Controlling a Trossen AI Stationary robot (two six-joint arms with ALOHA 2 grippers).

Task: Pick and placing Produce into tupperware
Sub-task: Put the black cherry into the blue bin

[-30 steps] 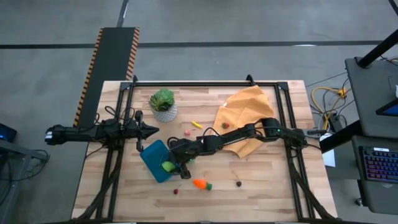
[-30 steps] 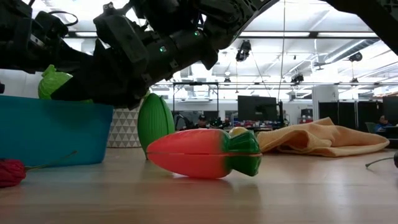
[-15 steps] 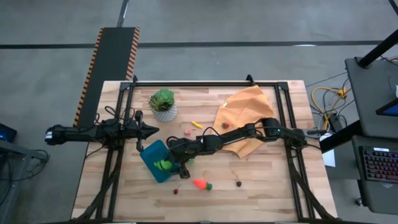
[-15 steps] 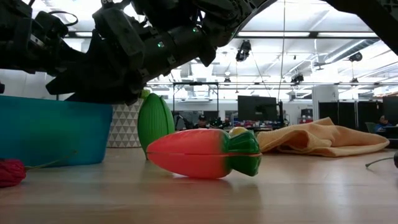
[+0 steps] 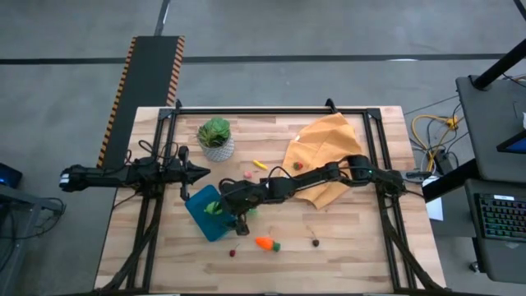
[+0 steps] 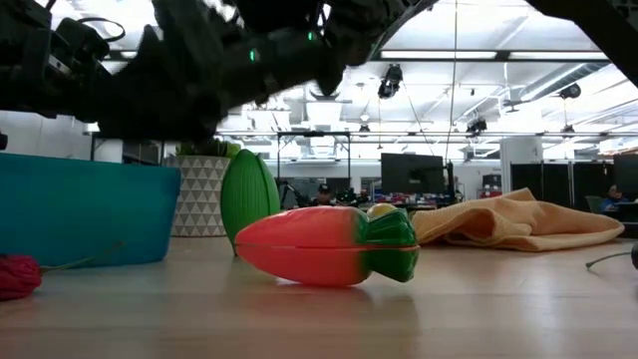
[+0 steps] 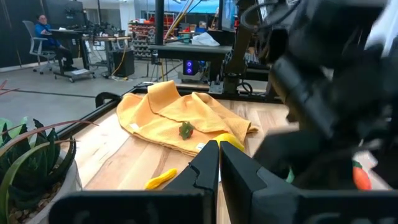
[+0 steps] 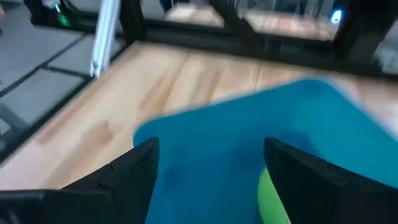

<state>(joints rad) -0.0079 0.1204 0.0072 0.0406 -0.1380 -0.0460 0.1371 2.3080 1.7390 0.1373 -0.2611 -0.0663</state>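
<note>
From above, the right gripper (image 5: 223, 203) hangs over the tub (image 5: 207, 212), which sits left of centre on the table (image 5: 362, 247); a green piece (image 5: 213, 207) lies inside the tub under the arm. The left gripper (image 5: 200, 172) waits just beyond the tub's far corner. A carrot (image 5: 265, 243), a red piece (image 5: 233, 252), a dark piece (image 5: 316, 242), a yellow piece (image 5: 260, 164) and a pink one (image 5: 246, 174) lie loose on the wood, near the cloth (image 5: 325, 152) and the plant (image 5: 215, 137). At table height, the tub's wall (image 6: 90, 211) stands at left, with the carrot (image 6: 324, 245) in front, a green pod (image 6: 249, 198) behind it and the red piece (image 6: 15, 275) at the edge; the arms blot out the upper left, so the right fingers cannot be made out here. The left wrist shows its own fingers (image 7: 239, 177) pressed together, with the cloth (image 7: 186, 115) and the yellow piece (image 7: 161, 179) beyond; much of the rest is blocked by the other arm's blurred bulk. The right wrist shows its fingers (image 8: 134, 165) spread wide over the tub's floor (image 8: 217, 149), holding nothing, the green piece (image 8: 270, 196) between them but cut off. The risk, as I judge it: the arm sits low over the tub, so a sideways pull could catch the rim and drag or tip it, spilling the green piece; the carrot could also roll when nudged.
</note>
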